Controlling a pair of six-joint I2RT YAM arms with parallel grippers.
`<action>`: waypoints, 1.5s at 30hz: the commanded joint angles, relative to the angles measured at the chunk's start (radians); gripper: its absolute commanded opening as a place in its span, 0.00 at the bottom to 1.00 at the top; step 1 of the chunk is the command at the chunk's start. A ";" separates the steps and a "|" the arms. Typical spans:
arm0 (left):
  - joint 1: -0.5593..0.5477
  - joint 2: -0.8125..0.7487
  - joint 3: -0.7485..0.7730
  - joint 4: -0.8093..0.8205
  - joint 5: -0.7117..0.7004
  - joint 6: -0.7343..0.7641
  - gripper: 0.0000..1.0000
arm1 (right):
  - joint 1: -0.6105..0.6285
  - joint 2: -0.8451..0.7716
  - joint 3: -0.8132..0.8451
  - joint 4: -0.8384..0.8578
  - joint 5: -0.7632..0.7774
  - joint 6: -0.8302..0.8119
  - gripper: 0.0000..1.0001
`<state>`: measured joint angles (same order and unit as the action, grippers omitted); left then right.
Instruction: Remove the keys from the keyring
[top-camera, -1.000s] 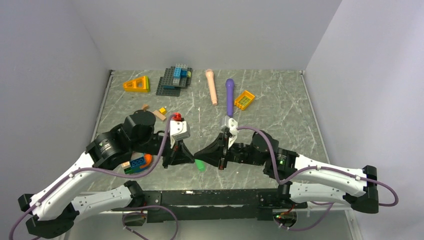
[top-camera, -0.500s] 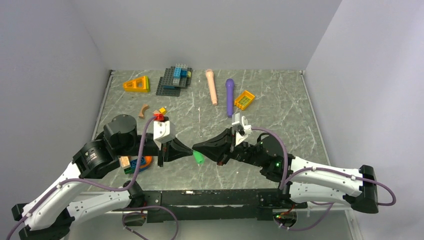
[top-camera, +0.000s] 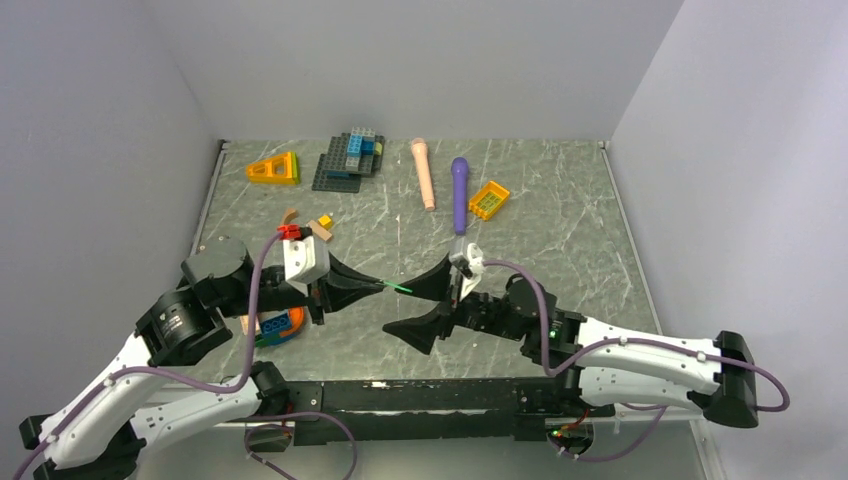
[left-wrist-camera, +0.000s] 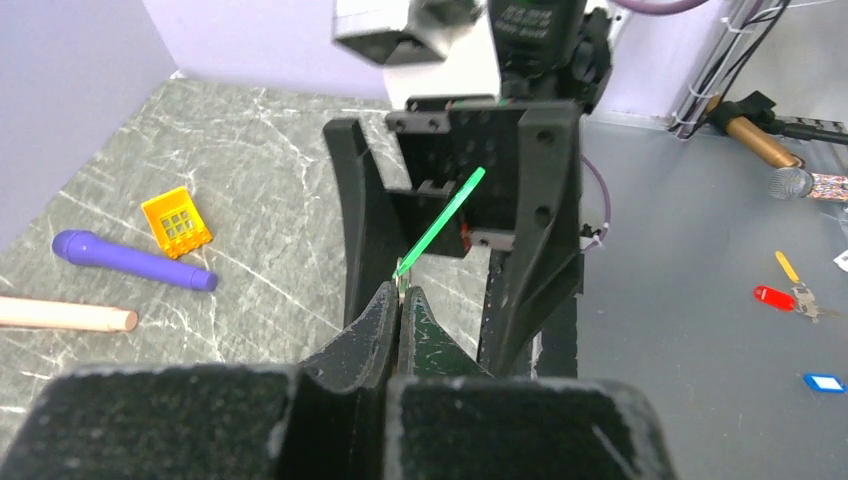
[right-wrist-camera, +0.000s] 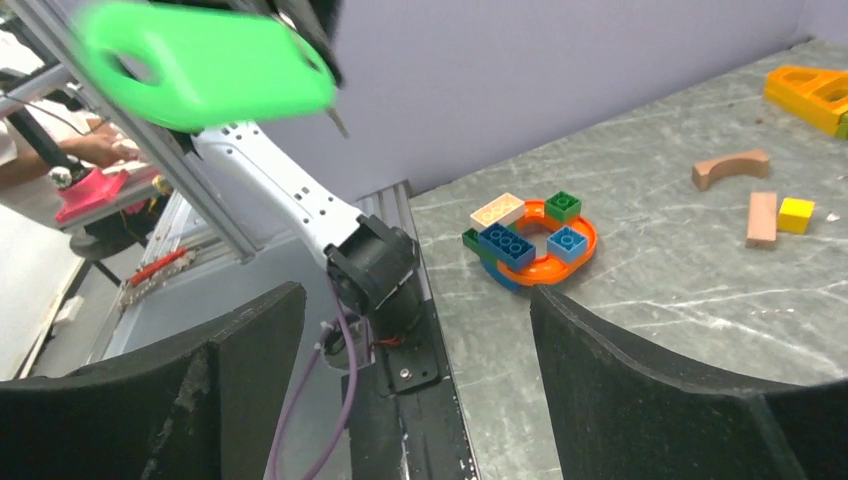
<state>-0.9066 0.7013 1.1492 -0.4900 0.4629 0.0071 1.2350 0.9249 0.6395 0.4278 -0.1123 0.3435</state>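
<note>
A green key (top-camera: 397, 288) sticks out of my left gripper (top-camera: 381, 286), which is shut on its near end above the table. In the left wrist view the key (left-wrist-camera: 445, 220) runs away from the shut gripper (left-wrist-camera: 400, 295), and a small metal bit shows at the tips; I cannot tell whether that is the keyring. My right gripper (top-camera: 398, 306) faces it, open, below the key and not touching it. From the right wrist, the key (right-wrist-camera: 205, 65) hangs at the top left, beyond the open right gripper (right-wrist-camera: 418, 300).
An orange ring with bricks (top-camera: 275, 325) lies near the left arm. Further back are small blocks (top-camera: 320, 222), a yellow wedge (top-camera: 273, 167), a brick build on a dark plate (top-camera: 350, 158), a peach microphone (top-camera: 424, 172), a purple microphone (top-camera: 459, 190) and a yellow tile (top-camera: 489, 199).
Both grippers were closed around the green key; the right one has opened and let go. The left gripper has lifted with the key.
</note>
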 joint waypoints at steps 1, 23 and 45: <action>0.001 0.029 0.012 0.017 -0.042 0.003 0.00 | 0.004 -0.099 -0.002 -0.013 0.043 -0.012 0.87; 0.012 0.080 0.019 -0.051 -0.013 0.003 0.00 | 0.005 -0.112 0.206 -0.256 0.202 -0.141 0.82; 0.068 0.045 -0.002 -0.006 0.068 -0.039 0.00 | 0.006 -0.135 0.134 -0.228 0.216 -0.134 0.12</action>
<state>-0.8604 0.7738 1.1484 -0.5495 0.4614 0.0032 1.2453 0.8341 0.8127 0.1516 0.0509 0.2054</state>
